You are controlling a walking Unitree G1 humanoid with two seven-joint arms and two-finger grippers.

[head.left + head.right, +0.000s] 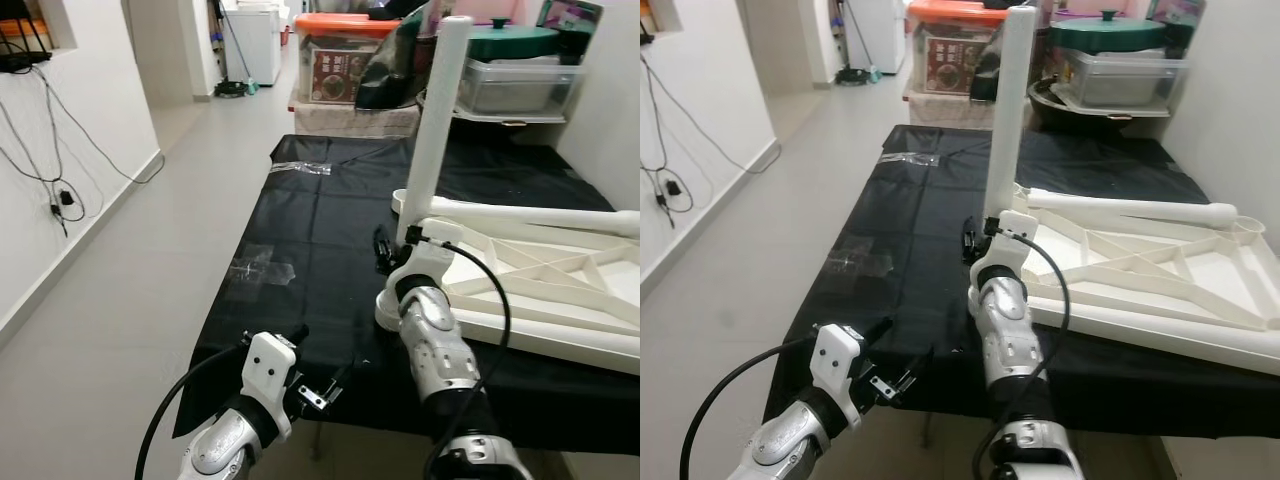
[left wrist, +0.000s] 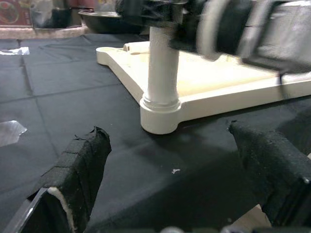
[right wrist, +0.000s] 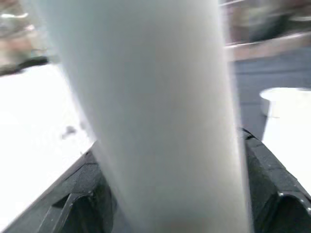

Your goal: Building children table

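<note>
while one white leg (image 1: 436, 120) stands upright in the corner socket of the upturned children table (image 1: 560, 285), near the tabletop's (image 1: 300, 230) front edge, another leg (image 1: 1120, 208) lies loose across the frame, so fitting seems unfinished. right hand (image 1: 392, 250) clasps the upright leg; left hand (image 1: 318, 385) hangs low over the table near the front edge.

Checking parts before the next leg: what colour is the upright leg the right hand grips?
White, like the tabletop. The upright leg shows best in the left eye view.
</note>
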